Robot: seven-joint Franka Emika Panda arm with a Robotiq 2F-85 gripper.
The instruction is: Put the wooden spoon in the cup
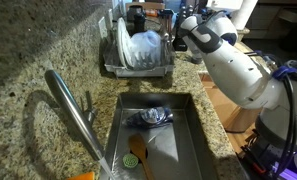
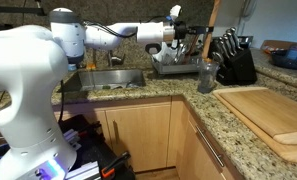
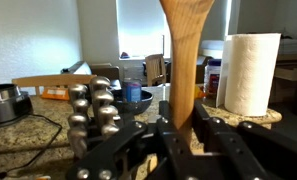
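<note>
My gripper (image 3: 183,125) is shut on the wooden spoon (image 3: 183,60), a slim brown wooden piece that stands upright between the fingers in the wrist view. In both exterior views the gripper (image 1: 178,40) (image 2: 178,35) hangs beside the dish rack (image 1: 138,62) (image 2: 183,68). The spoon can be made out in the second one. A small blue and clear plastic pack (image 1: 153,117) lies in the sink (image 1: 193,135), well below and behind the gripper. It does not show in the wrist view.
An orange-tan wooden spoon lies in the sink near the faucet (image 1: 73,105). A knife block (image 2: 233,60), a grey cylinder (image 2: 205,75) and a pale cutting board (image 2: 273,115) are on the counter. A paper towel roll (image 3: 250,72) stands ahead.
</note>
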